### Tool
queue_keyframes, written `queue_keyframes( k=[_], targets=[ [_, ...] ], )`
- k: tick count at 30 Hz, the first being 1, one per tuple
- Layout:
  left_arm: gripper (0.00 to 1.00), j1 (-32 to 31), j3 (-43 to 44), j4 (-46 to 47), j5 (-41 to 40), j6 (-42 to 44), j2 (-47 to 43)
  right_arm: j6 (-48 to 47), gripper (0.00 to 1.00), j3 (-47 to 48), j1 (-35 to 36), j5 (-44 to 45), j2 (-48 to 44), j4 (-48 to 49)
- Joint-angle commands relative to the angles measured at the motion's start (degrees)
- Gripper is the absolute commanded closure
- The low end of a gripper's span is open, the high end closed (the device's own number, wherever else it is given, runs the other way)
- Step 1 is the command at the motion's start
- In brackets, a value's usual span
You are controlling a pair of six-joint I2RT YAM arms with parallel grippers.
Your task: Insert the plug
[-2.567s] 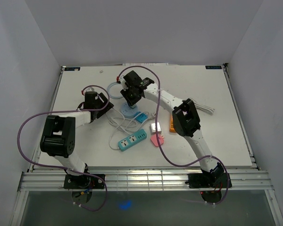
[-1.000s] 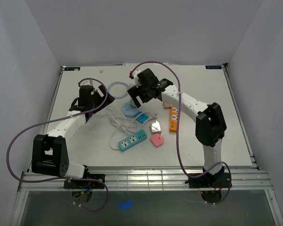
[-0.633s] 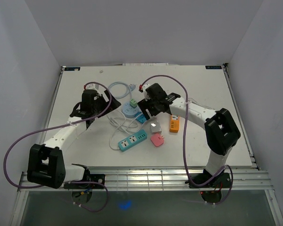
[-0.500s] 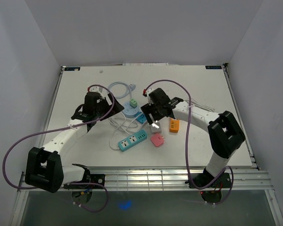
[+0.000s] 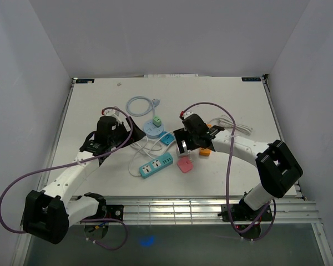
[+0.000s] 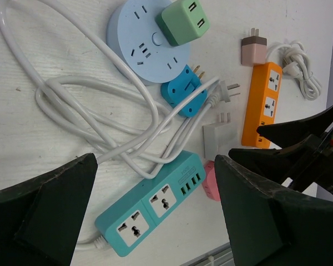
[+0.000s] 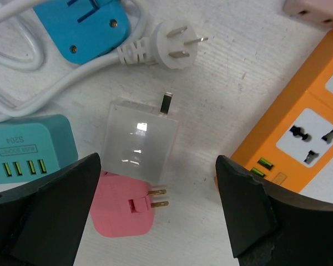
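Right claw [image 7: 158, 160] — released, fingers spread wide, nothing between them. Hangs directly over the white plug [image 7: 141, 141], one finger to each side of its body; reads as a line-up for a grasp across the body. No contact, as far as the wrist view shows.

White plug: judged the task's thing. Lies flat and loose on the surface [image 7: 250, 72], just off the USB end of the teal strip [image 7: 30, 149], one metal prong showing at one edge. Not in any socket.

Pink adapter [image 7: 125, 213] just beside that same end of the teal strip, touching or nearly touching the plug; cannot tell which. Crowds one side, so a clean closing calls for care. Orange strip [image 7: 299, 133] on the far side of the plug from the teal strip, apart from it.

Left claw [image 6: 154, 160] likewise released and empty, above the white cable [image 6: 100, 105] loops along the teal strip's long side. Probably stationed there to pin the strip during insertion.

Stage: early — plug ungrasped, insertion wholly ahead.
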Motion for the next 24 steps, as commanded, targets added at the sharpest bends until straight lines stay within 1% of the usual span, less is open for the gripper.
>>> queue_keyframes(
  k=[1,3,7,10,11,15,18,22,24],
  targets=[
    [0.02,-0.18,-0.68,-1.12,0.41,-0.17,-2.34,3.25,0.11,-3.26,1.34,1.36,-2.37,5.83],
    [0.02,-0.18,-0.50,-1.56,0.67,0.26,-2.69,3.60,0.11,-4.14,1.34,1.71,-3.16,7.07],
    [0.02,-0.27,-0.24,-2.97,1.20,1.06,-3.04,4.22,0.15,-4.14,1.86,1.98,-2.90,4.97],
    [0.02,-0.27,-0.50,-3.23,1.11,1.41,-3.83,4.57,0.16,-6.07,3.35,2.42,-4.39,5.84],
    [0.02,-0.27,-0.59,-3.49,0.94,1.41,-3.92,3.88,0.15,-8.34,3.79,0.94,-5.78,6.89],
    [0.02,-0.27,-0.68,-4.11,1.02,1.67,-4.19,3.08,0.15,-11.52,5.38,-0.92,-7.91,7.08],
    [0.02,-0.27,-0.76,-4.20,1.28,1.93,-4.27,1.15,0.18,-12.93,6.87,-2.15,-8.87,6.37],
    [0.02,-0.27,-0.59,-4.11,1.29,1.94,-4.10,-0.43,0.19,-13.55,8.63,-2.85,-10.02,6.55],
    [0.02,-0.27,-0.33,-4.02,1.72,2.02,-3.75,0.08,0.19,-12.50,8.98,-2.16,-9.32,4.89]
  ],
)
